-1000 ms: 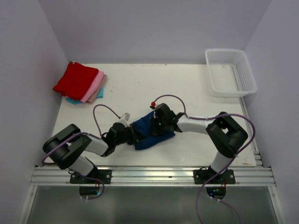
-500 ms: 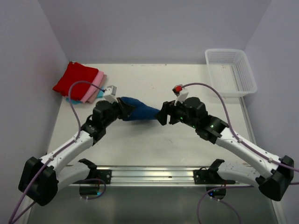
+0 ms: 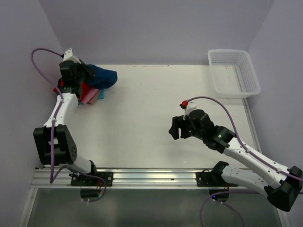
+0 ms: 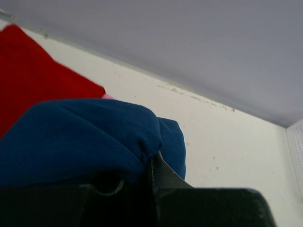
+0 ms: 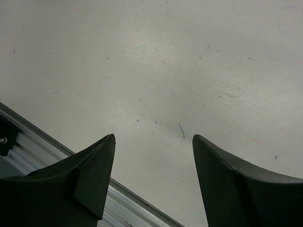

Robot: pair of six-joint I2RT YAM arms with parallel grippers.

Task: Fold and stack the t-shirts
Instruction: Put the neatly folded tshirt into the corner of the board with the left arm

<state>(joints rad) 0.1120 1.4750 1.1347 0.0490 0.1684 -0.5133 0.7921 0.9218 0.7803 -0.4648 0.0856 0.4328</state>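
Observation:
The folded navy blue t-shirt (image 3: pixel 103 78) hangs bunched at the far left corner, and my left gripper (image 3: pixel 79 75) is shut on its left end. It sits over the stack of folded t-shirts, where red (image 3: pixel 86 91), pink (image 3: pixel 93 98) and a bit of teal (image 3: pixel 100 94) show beneath. In the left wrist view the navy cloth (image 4: pixel 90 137) fills the space over the fingers (image 4: pixel 165 176), with the red t-shirt (image 4: pixel 28 80) behind it. My right gripper (image 3: pixel 175 127) stands open over the bare table (image 5: pixel 156 71), jaws wide with nothing between them (image 5: pixel 154 138).
A white mesh basket (image 3: pixel 234 73) stands at the far right corner. The metal rail (image 3: pixel 156 177) runs along the near edge, also seen low in the right wrist view (image 5: pixel 38 142). Walls close in at the left and back.
My left arm carried the navy t-shirt from the table's middle to the far left, over the stack. My right gripper let go of it, opened, and drew back to the right.

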